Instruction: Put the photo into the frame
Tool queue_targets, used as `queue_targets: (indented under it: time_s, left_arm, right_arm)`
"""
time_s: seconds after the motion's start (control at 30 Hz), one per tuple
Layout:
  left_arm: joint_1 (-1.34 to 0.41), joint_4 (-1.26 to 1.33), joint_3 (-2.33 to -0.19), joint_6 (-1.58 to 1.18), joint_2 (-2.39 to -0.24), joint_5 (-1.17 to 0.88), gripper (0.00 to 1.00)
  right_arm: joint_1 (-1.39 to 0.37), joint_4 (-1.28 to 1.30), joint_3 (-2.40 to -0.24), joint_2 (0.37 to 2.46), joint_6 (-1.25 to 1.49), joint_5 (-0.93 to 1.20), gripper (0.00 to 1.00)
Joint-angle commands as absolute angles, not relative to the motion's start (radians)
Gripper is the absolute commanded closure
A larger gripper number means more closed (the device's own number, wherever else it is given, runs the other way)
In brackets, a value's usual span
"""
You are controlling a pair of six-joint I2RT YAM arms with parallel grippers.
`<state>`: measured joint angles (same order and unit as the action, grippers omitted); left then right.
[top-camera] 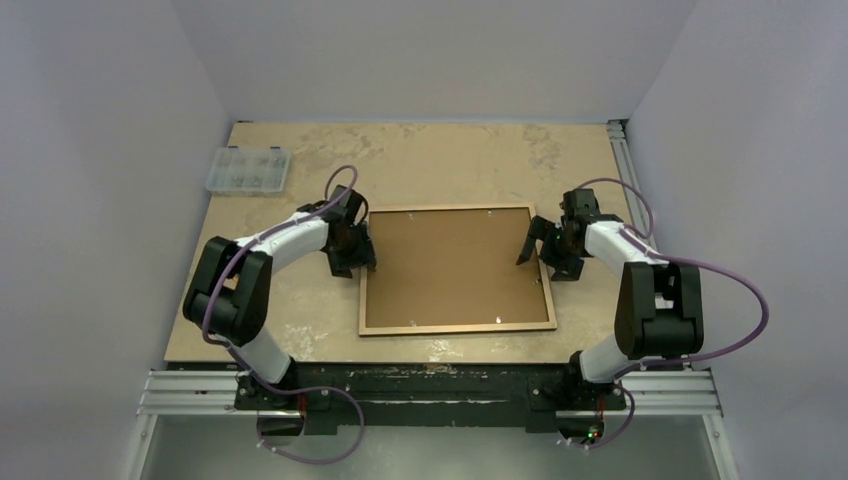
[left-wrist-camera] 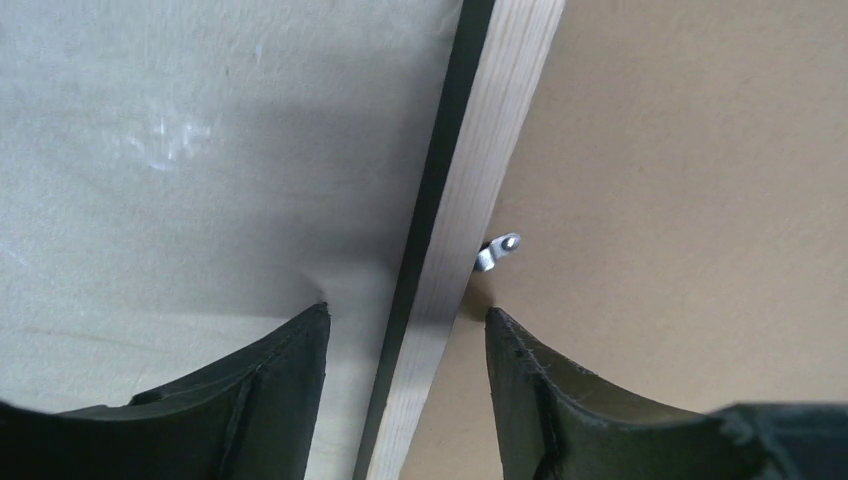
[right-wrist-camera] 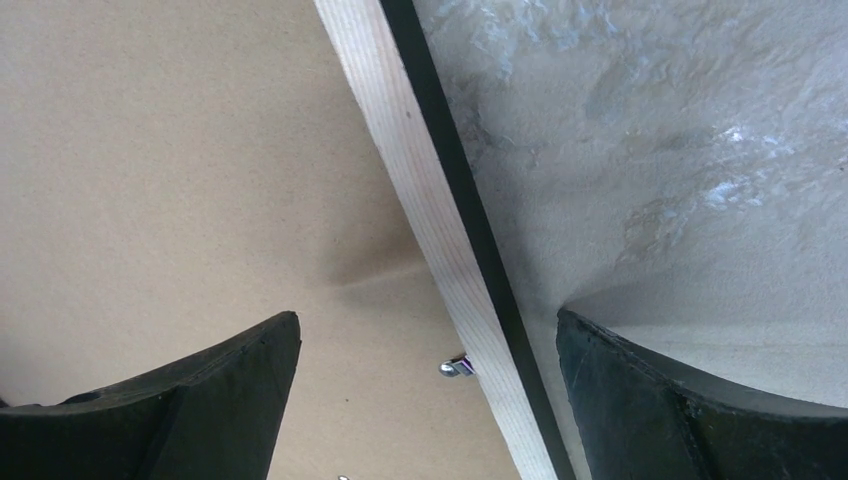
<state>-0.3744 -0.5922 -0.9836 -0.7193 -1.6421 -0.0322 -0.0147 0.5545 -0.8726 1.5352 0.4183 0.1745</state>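
on mottled table [top-camera: 450, 160], rectangular pale-wood frame [top-camera: 458, 327]

Left pincer [left-wrist-camera: 406, 312] fingers apart, straddling frame [left-wrist-camera: 472, 200] rail; metal tab [left-wrist-camera: 497, 250] over backing board [left-wrist-camera: 680, 200]; table [left-wrist-camera: 200, 150] left

White-and-black arms [top-camera: 290, 238], purple cables [top-camera: 765, 305]

Fixed high behind the arm bases, the top camera looks down over the whole table [top-camera: 450, 160], its near edge at the bottom. The left wrist camera hangs close above the frame [left-wrist-camera: 475, 200], facing down through the left gripper [left-wrist-camera: 406, 315] at the rail nearest the table's left edge. The right wrist camera, looking through the right gripper [right-wrist-camera: 428, 325], shows the opposite rail. All three views share frame and table.
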Motion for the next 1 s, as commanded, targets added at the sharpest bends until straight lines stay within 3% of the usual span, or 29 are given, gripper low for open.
queue_targets:
  time_s: [0.0, 0.07, 0.3, 0.4, 0.77, 0.97]
  left_arm:
    - [-0.374, -0.578, -1.051, -0.701, -1.690, 0.026, 0.46]
    - [-0.374, -0.611, -1.078, -0.697, -1.710, 0.066, 0.50]
    - [-0.376, -0.620, -1.117, -0.683, -1.776, 0.127, 0.80]
    - [-0.378, -0.612, -1.118, -0.681, -1.795, 0.125, 0.84]
    - [-0.382, -0.606, -1.024, -0.690, -1.604, 0.050, 0.32]
    - [-0.382, -0.711, -1.018, -0.666, -1.412, 0.108, 0.22]
  right_arm:
    - [-0.017, 0.530, -0.847, 1.540, 0.406, 0.204, 0.02]
    - [-0.017, 0.531, -0.847, 1.542, 0.401, 0.208, 0.02]
    - [-0.017, 0.528, -0.846, 1.545, 0.396, 0.218, 0.02]
    - [-0.017, 0.525, -0.840, 1.544, 0.394, 0.221, 0.02]
    - [-0.071, 0.526, -0.831, 1.534, 0.407, 0.252, 0.04]
    - [-0.243, 0.514, -0.846, 1.549, 0.468, 0.215, 0.06]
